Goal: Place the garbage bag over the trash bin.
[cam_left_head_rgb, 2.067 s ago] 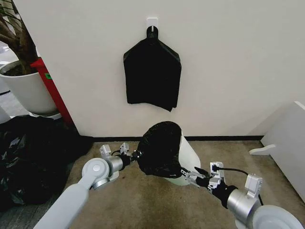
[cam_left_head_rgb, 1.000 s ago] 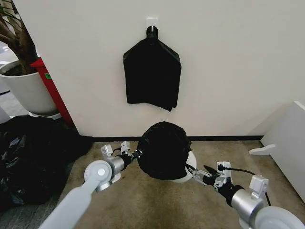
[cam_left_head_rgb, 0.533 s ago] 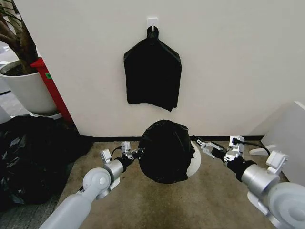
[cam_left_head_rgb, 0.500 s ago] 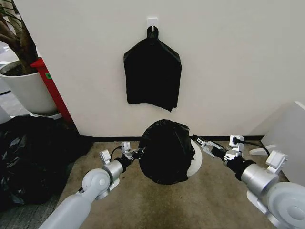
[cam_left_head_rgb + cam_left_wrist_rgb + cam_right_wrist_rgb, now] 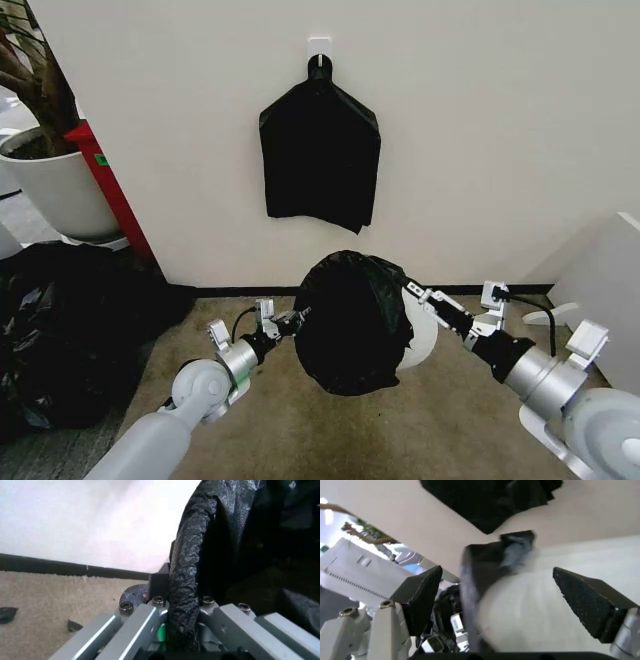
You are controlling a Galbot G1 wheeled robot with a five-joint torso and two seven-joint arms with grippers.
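The garbage bag, black and crinkled, is stretched over the mouth of the trash bin, a white bucket tipped with its mouth toward me. Just a strip of its white wall shows right of the bag. My left gripper is at the bag's left edge. In the left wrist view it is shut on the bag's rolled rim. My right gripper is at the bin's upper right. In the right wrist view it stands open, the white bin wall and the bag's edge between its fingers.
A flat black sheet hangs from a white hook on the wall behind. A heap of black bags lies at the left, with a white plant pot and a red panel behind it. White furniture stands at the right.
My right arm has swung from below the bin up to its upper right side. The bin has tipped further toward me, so the bag now hides most of it.
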